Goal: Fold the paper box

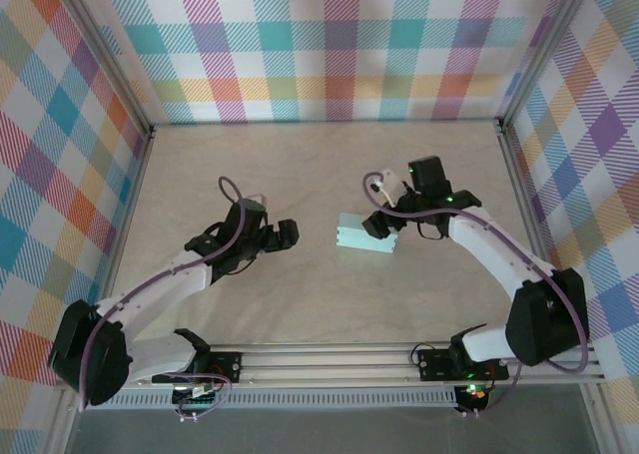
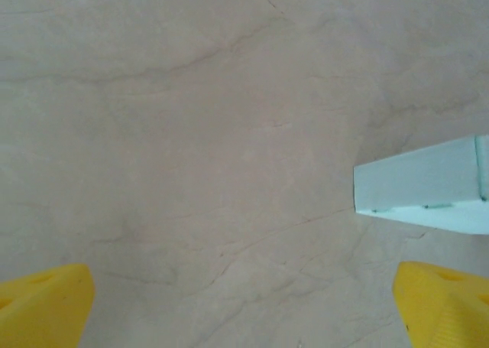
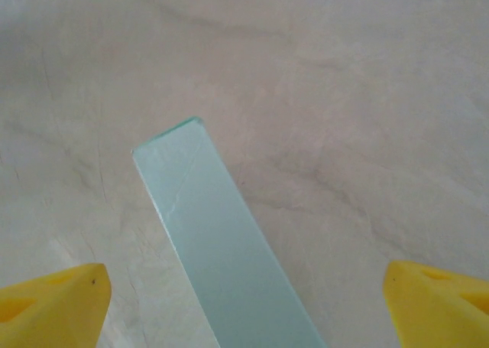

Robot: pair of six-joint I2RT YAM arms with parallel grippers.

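The paper box (image 1: 365,233) is a small pale mint-blue closed box lying on the table's middle. My left gripper (image 1: 286,235) is open a short way to the left of it, apart from it. In the left wrist view the box (image 2: 425,188) sits at the right edge, beyond my wide-spread yellow fingertips (image 2: 44,305), and the left gripper (image 2: 244,310) has only bare table between its jaws. My right gripper (image 1: 385,225) hovers over the box's right end. Seen from the right wrist, the box (image 3: 216,241) runs between the right gripper's (image 3: 244,306) open jaws, and neither yellow fingertip (image 3: 438,306) touches it.
The beige marbled table (image 1: 300,165) is ringed by plaid walls with metal posts (image 1: 515,165). Both arm bases are bolted to a rail (image 1: 329,359) at the near edge.
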